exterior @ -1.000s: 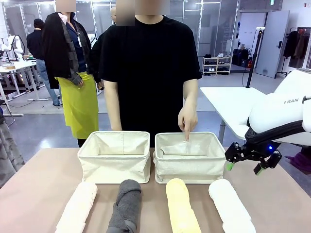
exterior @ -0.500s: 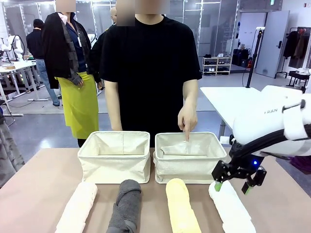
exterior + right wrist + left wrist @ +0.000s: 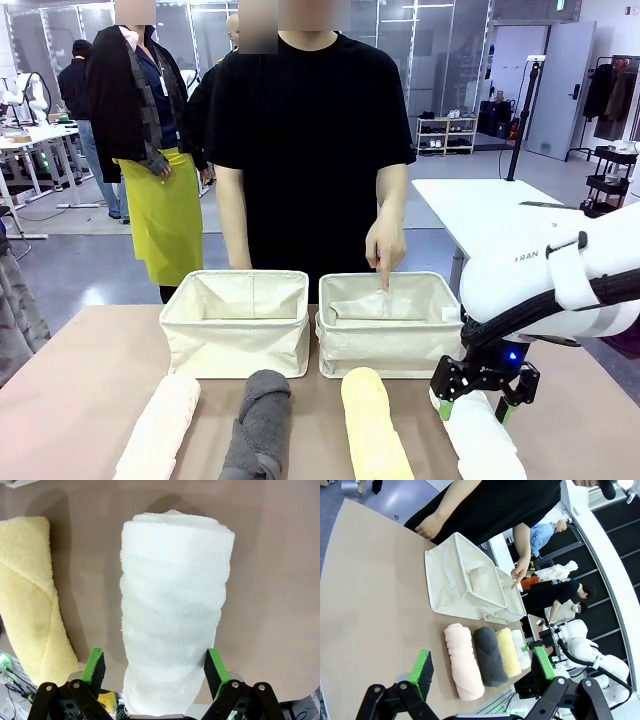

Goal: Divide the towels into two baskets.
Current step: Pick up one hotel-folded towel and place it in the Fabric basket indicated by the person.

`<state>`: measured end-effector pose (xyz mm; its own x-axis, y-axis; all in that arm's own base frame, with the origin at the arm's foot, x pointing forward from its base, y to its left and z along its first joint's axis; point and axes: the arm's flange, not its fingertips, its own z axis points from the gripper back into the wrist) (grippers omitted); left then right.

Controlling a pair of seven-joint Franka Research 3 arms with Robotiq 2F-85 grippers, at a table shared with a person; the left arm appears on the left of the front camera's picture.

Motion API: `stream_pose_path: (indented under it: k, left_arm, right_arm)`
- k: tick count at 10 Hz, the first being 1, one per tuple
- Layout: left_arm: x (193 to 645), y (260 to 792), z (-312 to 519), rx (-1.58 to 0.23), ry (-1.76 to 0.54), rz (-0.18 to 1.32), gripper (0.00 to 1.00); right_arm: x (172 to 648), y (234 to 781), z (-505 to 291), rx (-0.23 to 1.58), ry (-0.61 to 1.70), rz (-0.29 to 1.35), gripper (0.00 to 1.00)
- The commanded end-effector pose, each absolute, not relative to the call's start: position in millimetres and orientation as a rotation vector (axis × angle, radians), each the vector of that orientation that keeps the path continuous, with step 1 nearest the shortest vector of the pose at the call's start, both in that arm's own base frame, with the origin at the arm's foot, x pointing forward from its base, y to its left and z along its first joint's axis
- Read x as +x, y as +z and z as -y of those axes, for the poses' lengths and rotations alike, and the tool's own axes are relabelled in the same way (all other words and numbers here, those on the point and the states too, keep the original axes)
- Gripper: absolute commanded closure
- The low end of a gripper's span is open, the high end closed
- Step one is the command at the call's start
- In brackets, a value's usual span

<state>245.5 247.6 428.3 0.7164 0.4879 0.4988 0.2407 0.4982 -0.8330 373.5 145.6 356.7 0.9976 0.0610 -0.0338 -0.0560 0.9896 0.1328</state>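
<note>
The right basket (image 3: 390, 345) stands on the table (image 3: 80, 380), and a person's hand (image 3: 386, 245) points a finger down into it. The left basket (image 3: 235, 340) sits just beside it, on its left. On the robot's side of the right basket lie four rolled towels in a row: the white towel (image 3: 480, 445) near its right corner, the yellow towel (image 3: 372, 425) in front of it, then the grey towel (image 3: 262, 425) and the pink towel (image 3: 160, 425) farther left. The right gripper (image 3: 474, 410) straddles the white towel's end nearest that basket, jaws spread, one green pad at each side (whether they touch the terry I cannot tell). The left gripper (image 3: 482, 665) hangs well apart from the right basket, spread wide and holding nothing.
</note>
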Motion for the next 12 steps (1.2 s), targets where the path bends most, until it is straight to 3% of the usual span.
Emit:
stream_pose_path:
  k: [1, 6, 8, 12]
  left_arm:
    - [245, 428, -250, -1.084, 0.162, 0.815, 0.0]
    - [245, 428, -250, -1.084, 0.162, 0.815, 0.0]
    - [245, 428, -250, -1.084, 0.162, 0.815, 0.0]
    - [245, 428, -250, -1.084, 0.162, 0.815, 0.0]
  right_arm:
    - [376, 352, -156, 0.073, 0.026, -0.012, 0.0]
    - [380, 324, -165, 0.015, 0.004, 0.103, 0.0]
    - [381, 313, -167, -0.006, 0.008, 0.079, 0.0]
    - [379, 311, -171, -0.027, 0.032, 0.084, 0.35]
